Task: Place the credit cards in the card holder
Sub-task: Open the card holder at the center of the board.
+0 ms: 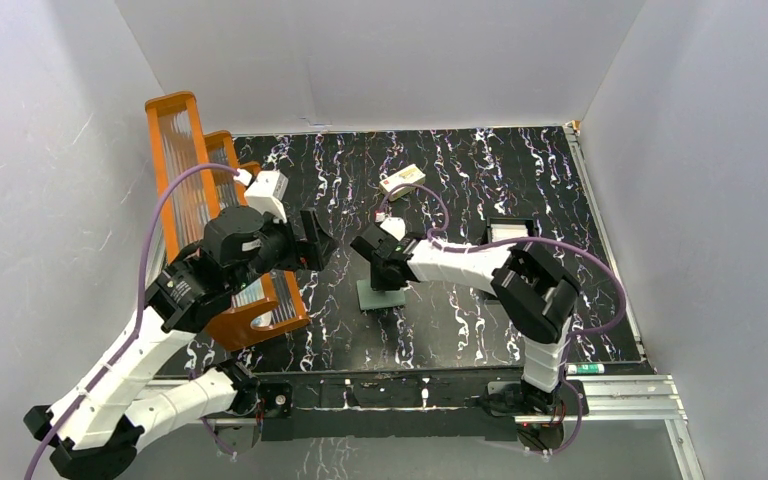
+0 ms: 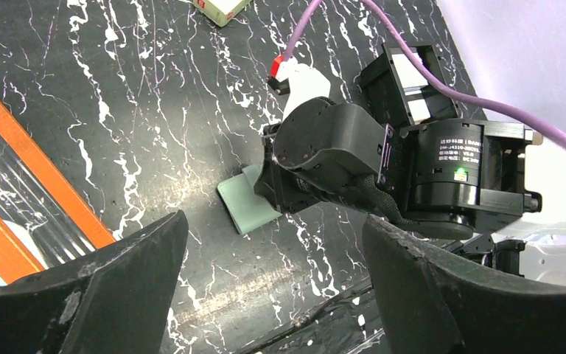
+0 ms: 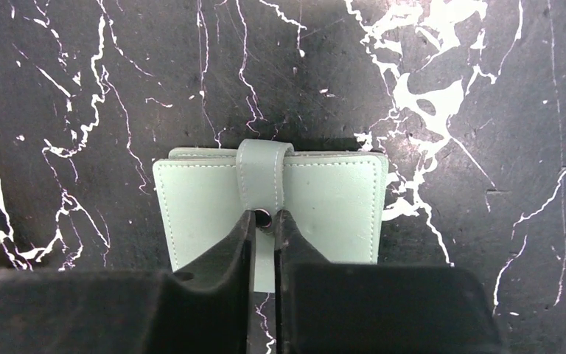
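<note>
The card holder (image 3: 324, 206) lies shut on the black marbled table, a flat grey-green wallet (image 1: 371, 298) with a strap (image 3: 264, 166) and stud on its face. My right gripper (image 3: 265, 220) points down on it, its jaws drawn close on the strap's tab just at the stud. From the left wrist view the holder (image 2: 245, 208) sticks out from under that gripper (image 1: 388, 278). My left gripper (image 2: 276, 295) hovers open and empty to the holder's left (image 1: 317, 240). Pale credit cards (image 1: 508, 232) show inside a black tray; they appear there too as white credit cards (image 2: 411, 72).
An orange rack (image 1: 200, 190) with clear panels stands along the left side, close under my left arm. A cream block (image 1: 402, 181) with a dark mark lies towards the back middle. The black tray (image 1: 530, 224) sits right of centre, beside my right arm's elbow.
</note>
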`<state>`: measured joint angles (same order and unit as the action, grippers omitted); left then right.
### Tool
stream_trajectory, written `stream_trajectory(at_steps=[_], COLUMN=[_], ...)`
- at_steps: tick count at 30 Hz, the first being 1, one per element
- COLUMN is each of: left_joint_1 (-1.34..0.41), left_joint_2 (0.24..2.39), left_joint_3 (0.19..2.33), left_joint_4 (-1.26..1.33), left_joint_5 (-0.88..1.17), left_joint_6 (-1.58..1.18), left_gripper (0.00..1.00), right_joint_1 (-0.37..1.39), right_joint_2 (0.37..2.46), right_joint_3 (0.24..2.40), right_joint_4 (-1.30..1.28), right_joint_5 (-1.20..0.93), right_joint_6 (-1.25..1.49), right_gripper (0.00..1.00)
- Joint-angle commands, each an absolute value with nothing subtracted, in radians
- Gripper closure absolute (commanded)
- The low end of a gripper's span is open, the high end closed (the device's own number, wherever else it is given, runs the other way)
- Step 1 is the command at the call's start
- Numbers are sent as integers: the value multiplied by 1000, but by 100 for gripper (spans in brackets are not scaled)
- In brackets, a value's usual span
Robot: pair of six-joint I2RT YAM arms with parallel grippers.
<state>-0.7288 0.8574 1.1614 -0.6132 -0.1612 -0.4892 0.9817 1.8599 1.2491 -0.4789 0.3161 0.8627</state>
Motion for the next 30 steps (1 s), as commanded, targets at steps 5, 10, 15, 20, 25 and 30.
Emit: stream_trajectory(at_steps=[5,10,15,20,25,30], left_joint_1=[-726,-727,-727,-727,-727,-728], left_joint_2=[917,947,976,967,1060,1094], left_joint_3=[1226,1216,1202,1108,1144,1133], left_joint_4=[-660,-656,-633,-442,-390,-375], left_joint_5=[-151,-112,-42,92,275,395], left_joint_6=[-514,-492,-458,-267,-119,-47], left_gripper=[20,22,26,28,33,30], right_joint_1=[982,968,924,882,882,880], right_joint_2=[1778,1632,1436,1167,1057,978], right_joint_3=[1200,1168,1113,1069,1082,1076], right_joint_4=[-448,-428,-369,-311,-296,-276], right_joint_5=[419,406,317,202,74,43], right_joint_6=[802,821,897,975,959,994], right_gripper=[100,100,100,100,100,100])
